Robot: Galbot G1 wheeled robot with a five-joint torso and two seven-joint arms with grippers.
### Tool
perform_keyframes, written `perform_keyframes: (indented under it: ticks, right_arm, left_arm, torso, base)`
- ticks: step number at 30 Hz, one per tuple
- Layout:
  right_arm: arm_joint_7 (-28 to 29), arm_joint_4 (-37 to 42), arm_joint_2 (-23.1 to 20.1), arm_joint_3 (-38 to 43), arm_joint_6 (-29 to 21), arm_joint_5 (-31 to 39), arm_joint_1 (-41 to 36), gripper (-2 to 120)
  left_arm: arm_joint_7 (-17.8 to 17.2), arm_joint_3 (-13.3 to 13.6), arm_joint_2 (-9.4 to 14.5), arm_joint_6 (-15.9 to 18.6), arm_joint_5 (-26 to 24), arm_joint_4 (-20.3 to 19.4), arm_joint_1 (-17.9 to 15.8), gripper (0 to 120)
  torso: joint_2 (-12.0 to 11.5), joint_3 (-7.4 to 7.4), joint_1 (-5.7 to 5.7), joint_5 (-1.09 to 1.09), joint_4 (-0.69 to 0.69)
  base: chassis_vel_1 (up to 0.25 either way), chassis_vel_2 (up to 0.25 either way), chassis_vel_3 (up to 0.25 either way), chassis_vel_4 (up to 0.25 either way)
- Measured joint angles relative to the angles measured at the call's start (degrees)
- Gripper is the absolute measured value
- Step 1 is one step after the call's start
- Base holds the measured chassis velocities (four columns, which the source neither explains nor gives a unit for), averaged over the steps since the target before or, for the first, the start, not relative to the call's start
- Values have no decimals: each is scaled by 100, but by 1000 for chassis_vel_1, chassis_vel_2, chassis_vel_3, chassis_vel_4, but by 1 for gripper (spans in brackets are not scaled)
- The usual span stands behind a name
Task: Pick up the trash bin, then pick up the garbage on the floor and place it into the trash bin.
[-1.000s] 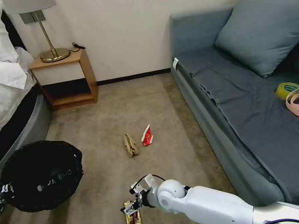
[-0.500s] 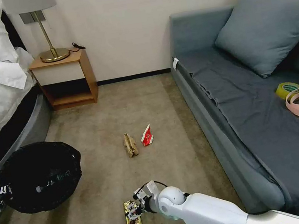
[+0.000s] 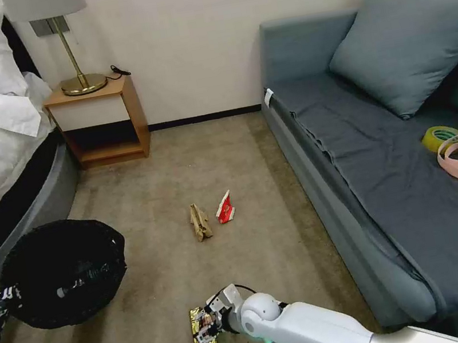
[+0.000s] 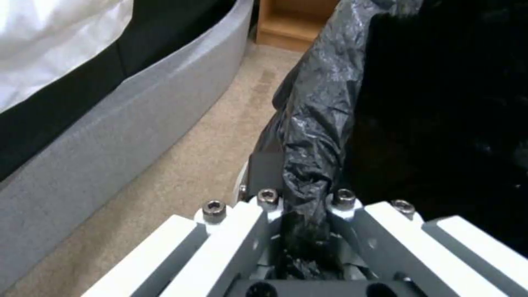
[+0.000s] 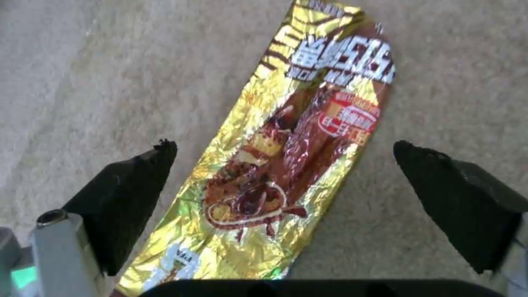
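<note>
Right gripper (image 5: 283,194) hangs spread over the gold-yellow foil snack wrapper (image 5: 286,156) lying flat on the beige carpet; it should press down so both fingers catch the edges. Left gripper (image 4: 302,214) pinches the black-bagged round trash bin (image 3: 62,273) beside the bed.
</note>
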Motion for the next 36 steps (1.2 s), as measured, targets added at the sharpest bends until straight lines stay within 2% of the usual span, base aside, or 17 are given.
perform_keyframes:
  ticks: [28, 30, 36]
  right_arm:
    - [-50, -286, 199, -53, 228, -455, -94, 100]
    - [-48, -293, 204, -53, 229, -474, -94, 98]
    - [-45, -325, 205, -42, 267, -570, -93, 77]
  left_arm:
    - [13, 95, -57, -27, 58, -4, -9, 1]
    - [13, 95, -59, -28, 58, -2, -9, 1]
    - [16, 71, -62, -39, 58, 20, -5, 1]
  torso:
    - [0, 0, 0, -1, -1]
    - [0, 0, 0, 0, -1]
    - [1, -1, -1, -1, -2]
  base:
    - [0, 0, 0, 0]
    - [0, 0, 0, 0]
    - [0, 0, 0, 0]
